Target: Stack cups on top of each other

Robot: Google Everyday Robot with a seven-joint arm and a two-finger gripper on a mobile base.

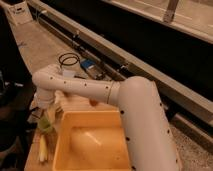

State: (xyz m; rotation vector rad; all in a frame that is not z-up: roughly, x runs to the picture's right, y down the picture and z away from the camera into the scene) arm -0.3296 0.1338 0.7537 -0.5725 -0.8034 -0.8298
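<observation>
Your pincer (45,110) hangs directly above the pale green cup (46,123), just left of the yellow tub (92,145). You cannot tell whether it is clenched or released.

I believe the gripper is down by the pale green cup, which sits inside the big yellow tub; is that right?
Not quite. The camera view shows the pale green cup outside the yellow tub, just beyond the tub's outer wall rather than inside it. The rest holds: the gripper, at the end of the white arm, is down by that cup.
</observation>
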